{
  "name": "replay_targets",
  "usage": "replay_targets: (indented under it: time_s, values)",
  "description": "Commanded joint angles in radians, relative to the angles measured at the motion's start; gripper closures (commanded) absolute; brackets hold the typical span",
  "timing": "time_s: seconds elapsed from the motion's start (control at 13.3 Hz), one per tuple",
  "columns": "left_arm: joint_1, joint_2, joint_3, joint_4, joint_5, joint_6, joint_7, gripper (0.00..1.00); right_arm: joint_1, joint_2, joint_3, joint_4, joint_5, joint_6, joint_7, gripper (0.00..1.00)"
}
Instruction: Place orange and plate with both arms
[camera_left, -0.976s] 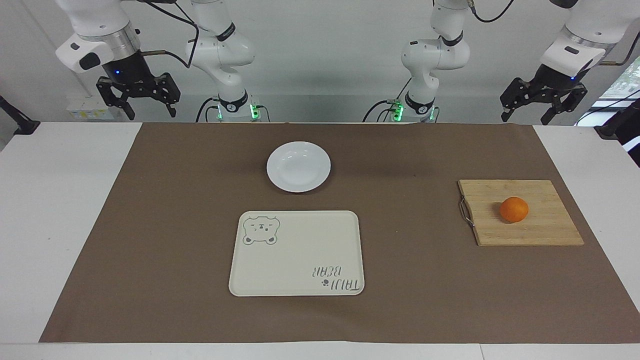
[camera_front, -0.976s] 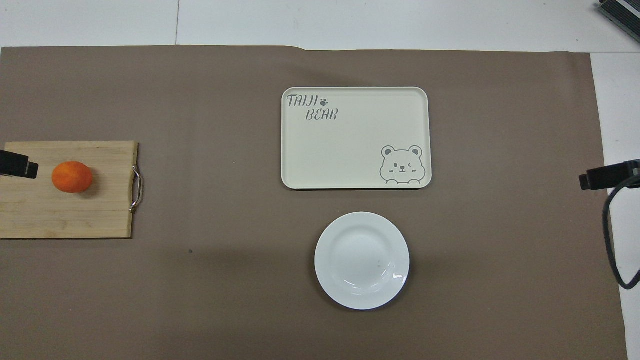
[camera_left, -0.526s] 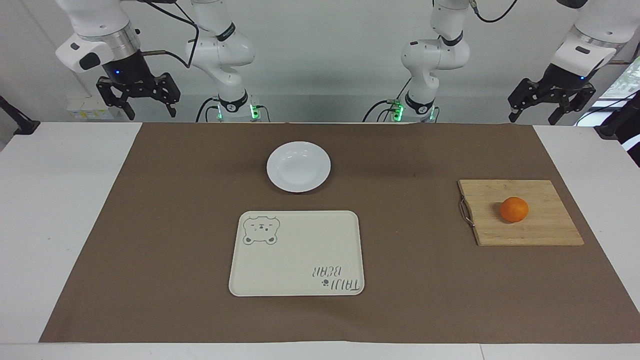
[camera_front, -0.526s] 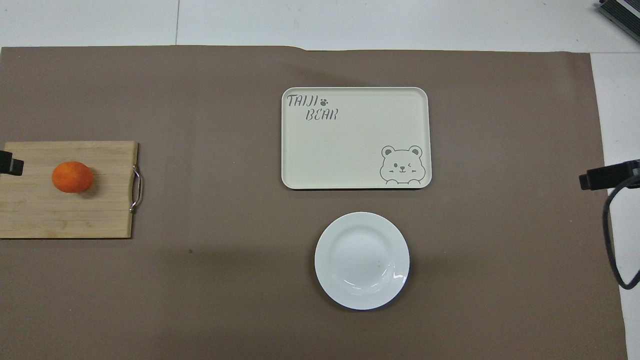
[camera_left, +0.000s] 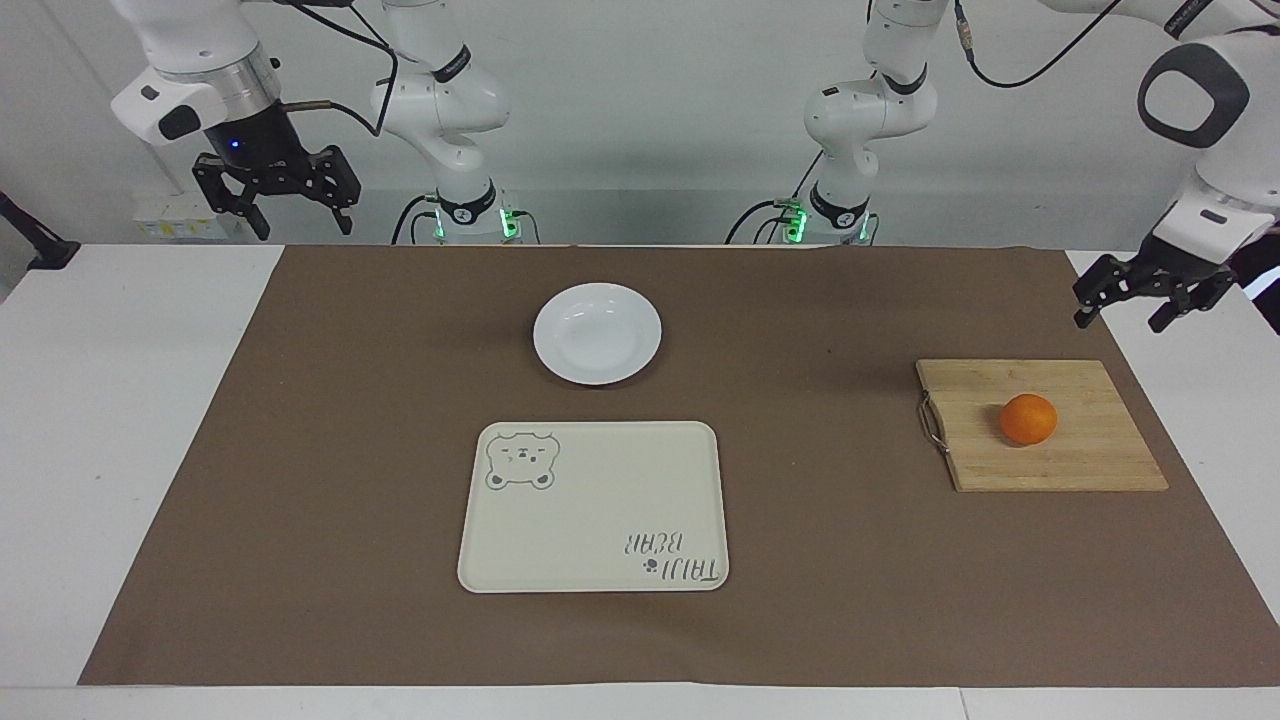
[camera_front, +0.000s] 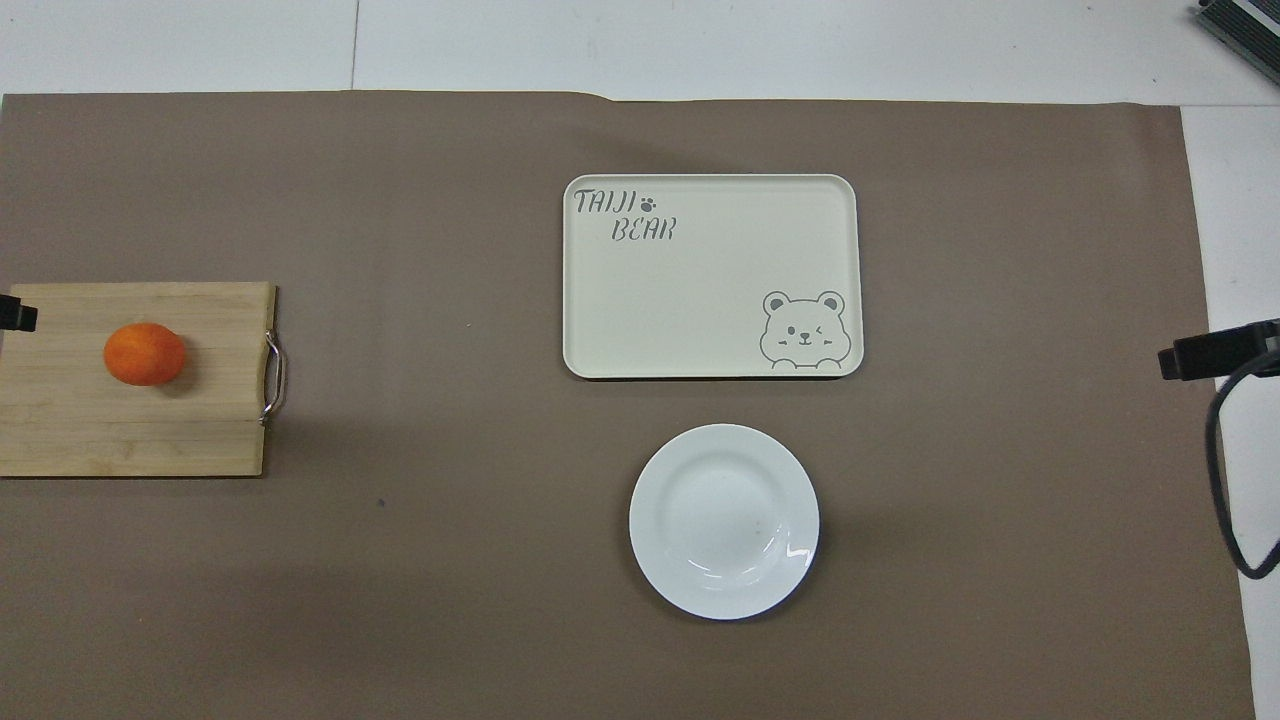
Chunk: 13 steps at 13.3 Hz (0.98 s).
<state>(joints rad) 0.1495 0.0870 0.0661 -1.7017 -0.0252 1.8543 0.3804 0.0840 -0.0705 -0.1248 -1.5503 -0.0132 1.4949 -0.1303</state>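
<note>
The worktop (camera_left: 130, 420) is white and a brown mat (camera_left: 830, 590) covers most of it. On the mat, near its centre, lies a cream tray (camera_left: 594, 507) with a bear drawing; the lettering on it is upside down in the facing view. At 12 o'clock from the tray in that view, nearer to the robots, lies the plate (camera_left: 597, 333), white and with nothing on it. Toward the left arm's end of the worktop lies a wooden cutting board (camera_left: 1040, 425) with a metal handle (camera_left: 931, 424); in the overhead view its outer end is cut off by the picture edge. The orange (camera_left: 1028, 419) rests on this board, well apart from the plate.

The left arm is only partly in view; its upper links leave the picture at the top. The left gripper (camera_left: 1144, 303) hangs almost straight down in the air at about 1 o'clock from the board in the facing view, and its fingers are spread with nothing between them. In the overhead view only a dark tip of it shows at the edge. The right arm waits, the right gripper (camera_left: 277, 205) is raised above the worktop's edge at its own end, fingers spread and pointing down, holding nothing.
</note>
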Motion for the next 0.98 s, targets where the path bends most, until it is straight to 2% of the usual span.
replay_targets:
  time_s: [0.0, 0.15, 0.38, 0.6, 0.9]
  values:
    - [0.004, 0.037, -0.009, -0.08, -0.012, 0.119, 0.02, 0.0, -0.015, -0.011, 0.007, -0.014, 0.009, 0.007, -0.025, 0.0]
    - [0.002, 0.068, -0.009, -0.146, -0.012, 0.195, 0.018, 0.0, -0.015, -0.011, 0.007, -0.014, 0.009, 0.007, -0.025, 0.0]
    - [0.007, 0.125, -0.009, -0.171, -0.012, 0.244, 0.02, 0.0, -0.015, -0.011, 0.007, -0.014, 0.009, 0.007, -0.025, 0.0]
    - [0.022, 0.14, -0.009, -0.277, -0.012, 0.374, 0.02, 0.0, -0.015, -0.011, 0.007, -0.014, 0.009, 0.007, -0.025, 0.0]
    - [0.022, 0.152, -0.009, -0.279, -0.012, 0.382, 0.018, 0.0, -0.015, -0.011, 0.007, -0.014, 0.009, 0.007, -0.025, 0.0]
